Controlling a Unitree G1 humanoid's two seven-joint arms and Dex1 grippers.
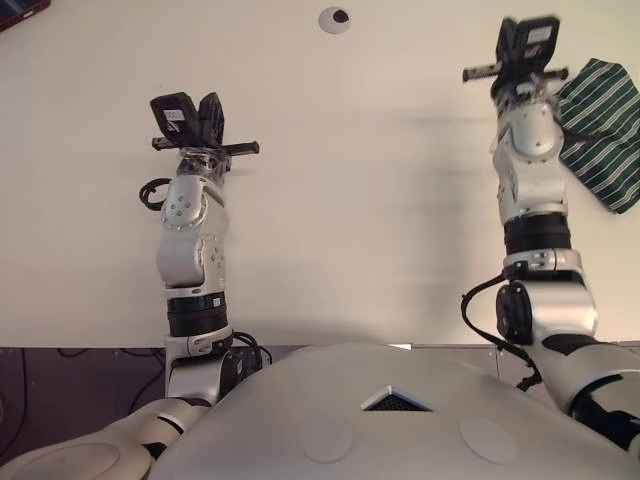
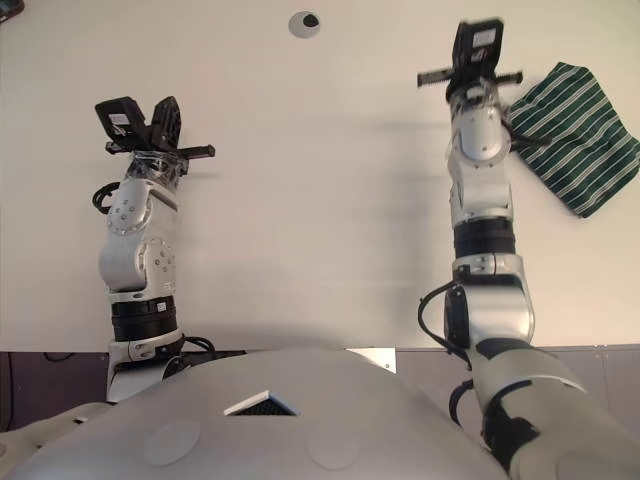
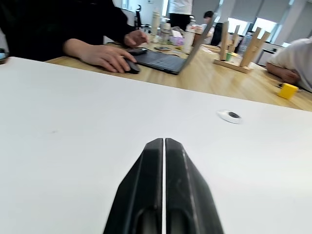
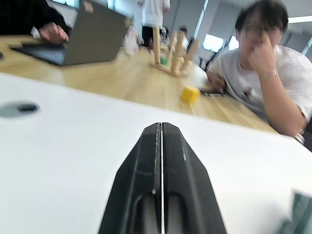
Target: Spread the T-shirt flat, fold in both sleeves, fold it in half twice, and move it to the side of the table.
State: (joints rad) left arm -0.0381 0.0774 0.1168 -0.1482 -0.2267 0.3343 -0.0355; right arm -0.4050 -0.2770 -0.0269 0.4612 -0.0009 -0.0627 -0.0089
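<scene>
The T-shirt (image 1: 603, 130) is green with thin white stripes and lies folded into a small packet near the table's right edge; one of its corners (image 4: 298, 213) shows in the right wrist view. My right gripper (image 4: 161, 126) is shut and holds nothing. It hovers over the white table (image 1: 380, 200), just left of the shirt and toward the far side (image 1: 527, 35). My left gripper (image 3: 164, 142) is also shut and holds nothing. It sits over bare tabletop on the left (image 1: 208, 112), far from the shirt.
A round cable grommet (image 1: 335, 19) sits in the tabletop at the far middle. A dark object (image 1: 20, 10) pokes in at the far left corner. Beyond the white table stands a wooden desk (image 3: 219, 78) with a laptop and seated people.
</scene>
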